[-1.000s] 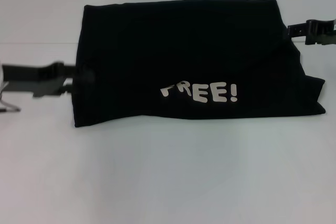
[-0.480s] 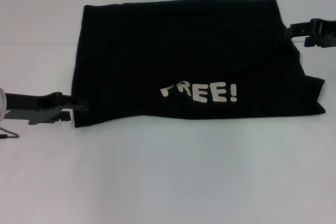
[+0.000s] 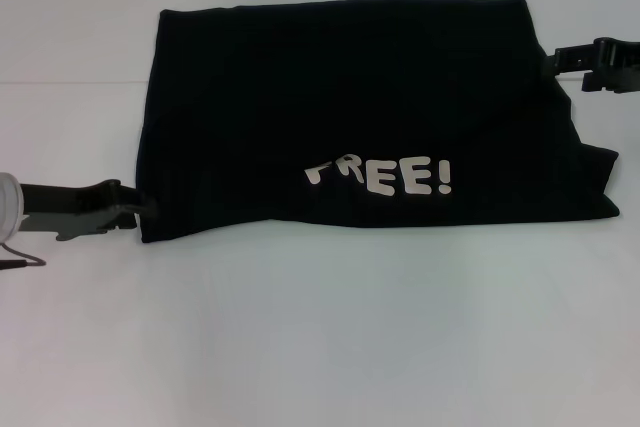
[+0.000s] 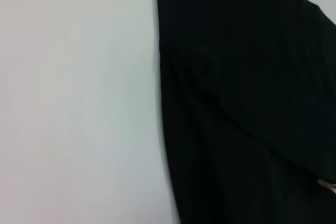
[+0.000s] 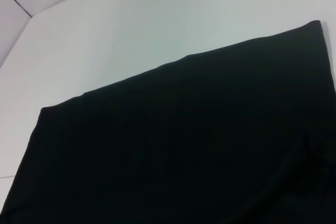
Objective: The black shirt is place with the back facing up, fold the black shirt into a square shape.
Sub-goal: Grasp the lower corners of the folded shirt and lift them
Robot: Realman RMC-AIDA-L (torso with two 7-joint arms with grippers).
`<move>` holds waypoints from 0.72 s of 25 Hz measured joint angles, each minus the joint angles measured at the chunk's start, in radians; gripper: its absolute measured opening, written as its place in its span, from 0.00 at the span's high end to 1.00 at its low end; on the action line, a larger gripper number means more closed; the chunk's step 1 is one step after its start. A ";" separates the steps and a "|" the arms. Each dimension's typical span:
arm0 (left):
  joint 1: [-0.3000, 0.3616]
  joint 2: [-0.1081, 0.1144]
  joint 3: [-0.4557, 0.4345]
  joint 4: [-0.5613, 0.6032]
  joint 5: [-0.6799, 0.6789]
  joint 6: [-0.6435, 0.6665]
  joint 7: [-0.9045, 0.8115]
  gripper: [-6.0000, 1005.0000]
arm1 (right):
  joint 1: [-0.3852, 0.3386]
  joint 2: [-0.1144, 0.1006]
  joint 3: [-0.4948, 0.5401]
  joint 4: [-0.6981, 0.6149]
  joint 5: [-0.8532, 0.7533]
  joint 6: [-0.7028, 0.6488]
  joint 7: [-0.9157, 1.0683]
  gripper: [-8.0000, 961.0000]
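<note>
Large black soft-fabric T-shirt point(image 3: 360, 117) with white "FREE!" lettering point(image 3: 380, 176) lies partly folded, mid white tabletop point(image 3: 320, 337).
Left hand point(image 3: 146, 207) at near-left corner, right hand point(image 3: 548, 62) at far-right edge; finger state: left cannot tell, right open.
Fabric light, limp, droops; pinch corners.

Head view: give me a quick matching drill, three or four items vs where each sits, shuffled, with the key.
Items:
1. left gripper
2. right gripper
3. white FREE! lettering
4. black shirt

Places:
A. at the shirt's far right edge
B. spread flat across the white table
C. at the shirt's near left corner
D. on the shirt's near part

Pairs: 1-C, 2-A, 3-D, 4-B
</note>
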State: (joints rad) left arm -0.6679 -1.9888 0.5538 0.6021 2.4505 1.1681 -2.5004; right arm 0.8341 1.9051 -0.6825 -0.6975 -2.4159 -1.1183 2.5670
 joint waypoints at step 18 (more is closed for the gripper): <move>-0.015 -0.019 0.036 -0.041 0.008 -0.057 0.003 0.61 | -0.009 0.002 0.000 -0.001 0.000 0.006 -0.003 0.21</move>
State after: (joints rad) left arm -0.6832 -2.0078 0.5897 0.5611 2.4581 1.1107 -2.4972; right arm 0.8254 1.9068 -0.6821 -0.6980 -2.4159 -1.1123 2.5639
